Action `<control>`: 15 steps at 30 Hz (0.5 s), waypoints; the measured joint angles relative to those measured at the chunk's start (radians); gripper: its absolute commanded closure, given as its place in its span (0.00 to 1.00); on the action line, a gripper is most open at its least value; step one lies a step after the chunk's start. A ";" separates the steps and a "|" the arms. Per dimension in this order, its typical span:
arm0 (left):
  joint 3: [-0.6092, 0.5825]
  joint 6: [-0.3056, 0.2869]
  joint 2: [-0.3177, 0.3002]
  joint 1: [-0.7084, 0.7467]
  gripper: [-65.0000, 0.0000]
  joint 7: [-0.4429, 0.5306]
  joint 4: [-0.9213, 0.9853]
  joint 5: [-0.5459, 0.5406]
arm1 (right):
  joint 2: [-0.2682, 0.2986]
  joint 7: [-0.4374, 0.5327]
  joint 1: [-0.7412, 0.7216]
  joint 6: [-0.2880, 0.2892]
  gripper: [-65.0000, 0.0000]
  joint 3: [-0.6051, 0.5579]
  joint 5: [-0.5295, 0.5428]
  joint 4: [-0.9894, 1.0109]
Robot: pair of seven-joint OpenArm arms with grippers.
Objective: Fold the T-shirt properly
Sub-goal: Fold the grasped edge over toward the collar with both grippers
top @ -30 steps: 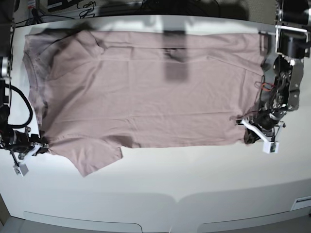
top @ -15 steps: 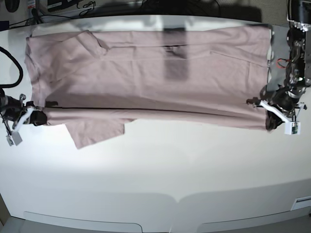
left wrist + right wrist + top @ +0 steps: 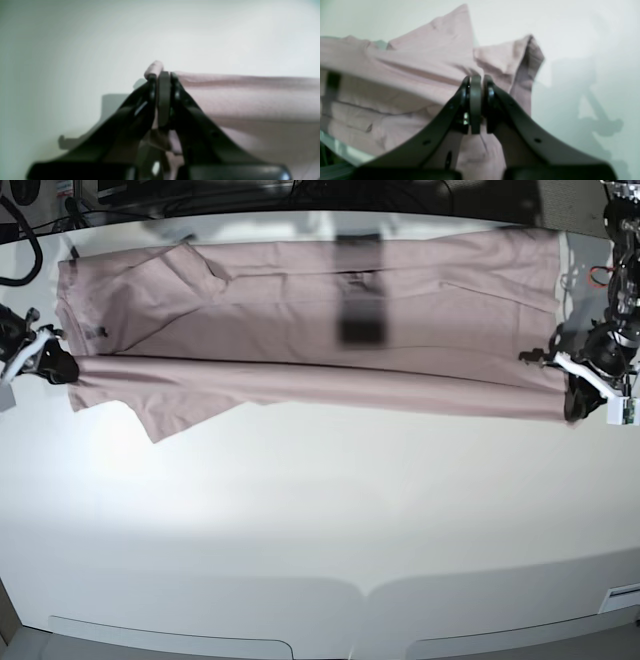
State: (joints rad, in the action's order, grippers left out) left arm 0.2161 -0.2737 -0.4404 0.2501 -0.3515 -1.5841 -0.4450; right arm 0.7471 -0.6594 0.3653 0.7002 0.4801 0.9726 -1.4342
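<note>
Two tools [image 3: 578,385] [image 3: 52,364], apparently pinching T-shirt [image 3: 300,310]

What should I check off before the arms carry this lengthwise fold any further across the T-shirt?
1. Left gripper holds the T-shirt: ok, jaws shut on a pinch of cloth.
2. Right gripper holds it: ok, jaws shut on bunched fabric.
3. Lifted edge runs straight between both grippers: ok, a nearly even line in the base view.
4. Near sleeve folded in: not ok, it pokes out below the fold.
5. Far edge lying flat on the table: ok, with light wrinkles.
6. Number of layers each gripper has pinched: cannot tell.
</note>
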 measured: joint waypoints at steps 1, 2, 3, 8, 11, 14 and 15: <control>0.000 0.000 0.000 0.013 1.00 -0.001 -0.004 -0.001 | -0.013 0.002 0.024 0.000 1.00 0.027 0.000 -0.014; 0.000 -0.002 0.000 0.027 1.00 -0.001 -0.005 -0.001 | -0.025 -0.002 0.047 0.000 1.00 0.051 -0.001 -0.028; 0.000 -0.001 0.000 0.041 1.00 -0.002 -0.005 0.000 | -0.039 -0.004 0.068 0.000 1.00 0.076 -0.002 -0.040; 0.000 -0.009 0.000 0.101 1.00 -0.001 -0.005 -0.002 | -0.107 -0.004 0.144 0.001 1.00 0.185 -0.004 -0.080; 0.000 -0.039 0.000 0.138 1.00 -0.002 -0.005 -0.001 | -0.150 -0.004 0.170 0.001 1.00 0.215 -0.037 -0.081; 0.000 -0.044 0.000 0.172 1.00 -0.004 -0.005 0.000 | -0.191 -0.002 0.182 0.001 1.00 0.218 -0.106 -0.080; 0.000 -0.043 0.000 0.180 1.00 -0.002 -0.005 0.000 | -0.205 0.000 0.184 0.001 1.00 0.218 -0.128 -0.080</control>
State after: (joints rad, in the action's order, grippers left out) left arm 0.2161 -0.3172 -0.4408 0.4301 -0.3538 -1.5894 -0.4454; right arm 0.5419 -0.6594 0.5491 0.7010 0.6979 0.8448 -1.5146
